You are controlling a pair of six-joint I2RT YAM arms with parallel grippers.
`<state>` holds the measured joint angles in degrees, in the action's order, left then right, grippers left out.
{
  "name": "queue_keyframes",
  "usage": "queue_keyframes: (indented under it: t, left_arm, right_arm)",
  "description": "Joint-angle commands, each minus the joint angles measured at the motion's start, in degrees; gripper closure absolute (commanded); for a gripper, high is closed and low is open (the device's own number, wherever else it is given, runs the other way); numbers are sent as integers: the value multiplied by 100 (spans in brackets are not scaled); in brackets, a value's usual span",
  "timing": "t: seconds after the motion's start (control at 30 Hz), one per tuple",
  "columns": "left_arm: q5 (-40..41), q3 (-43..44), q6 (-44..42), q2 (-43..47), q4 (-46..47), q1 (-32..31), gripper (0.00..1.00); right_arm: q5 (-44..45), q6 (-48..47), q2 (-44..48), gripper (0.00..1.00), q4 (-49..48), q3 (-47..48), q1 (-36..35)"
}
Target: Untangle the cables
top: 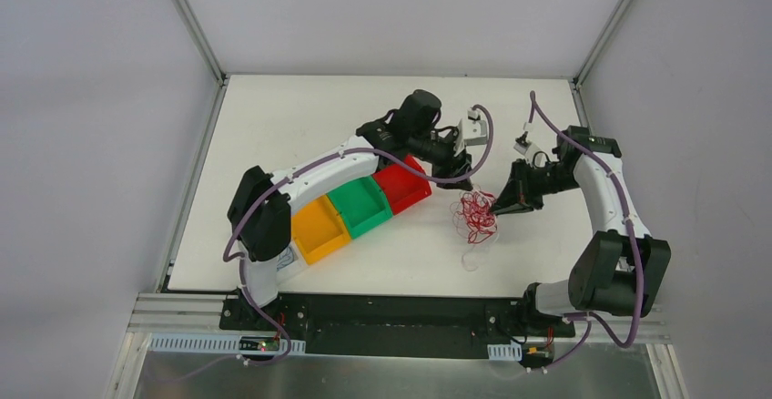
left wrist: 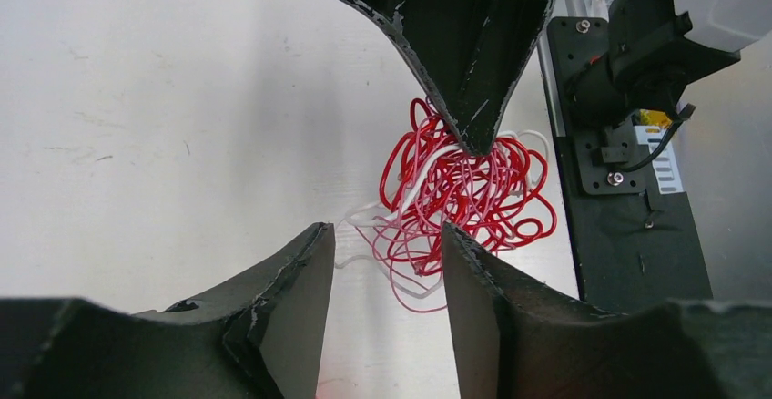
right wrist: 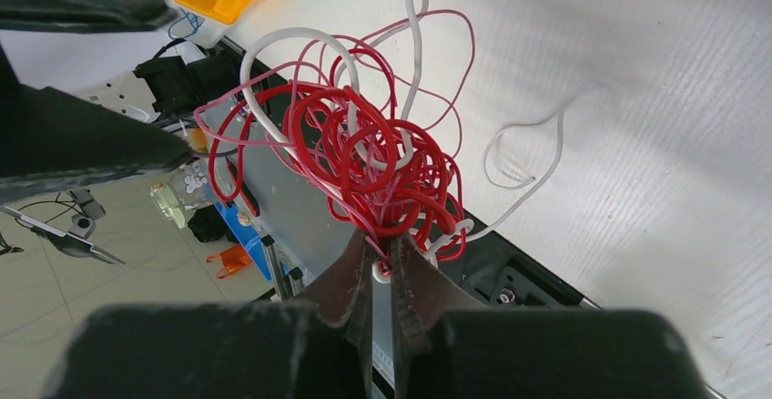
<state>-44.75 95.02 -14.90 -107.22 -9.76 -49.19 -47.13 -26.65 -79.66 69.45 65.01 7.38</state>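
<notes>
Your left gripper is open and empty, with the cables bunched just ahead of its tips. Past them, the right gripper is clamped on the clump's far side. I'd close on one loose strand nearest you, then pull away slowly.

Individual cables indistinguishable from above
</notes>
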Motion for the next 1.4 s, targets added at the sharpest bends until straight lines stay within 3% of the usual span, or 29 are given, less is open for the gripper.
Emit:
queue_keyframes:
  t: [0.0, 0.67, 0.9, 1.1, 1.37]
  left_arm:
    - [-74, 278, -183, -108, -35, -92, 54]
    - [-42, 316, 256, -316, -33, -191, 80]
    - [-42, 288, 257, -326, -35, -193, 100]
    - [-103, 548, 461, -152, -35, -197, 100]
    - [-87, 1741, 1350, 0, 105, -190, 100]
  right_arm:
    - [-138, -51, 165, 100, 156, 148, -132]
    - [-37, 53, -141, 100, 33, 271, -263]
    - [-76, 55, -188, 100, 27, 322, -263]
    - [479, 127, -305, 100, -297, 184, -235]
    - [1648, 494, -951, 94, -1217, -104, -158]
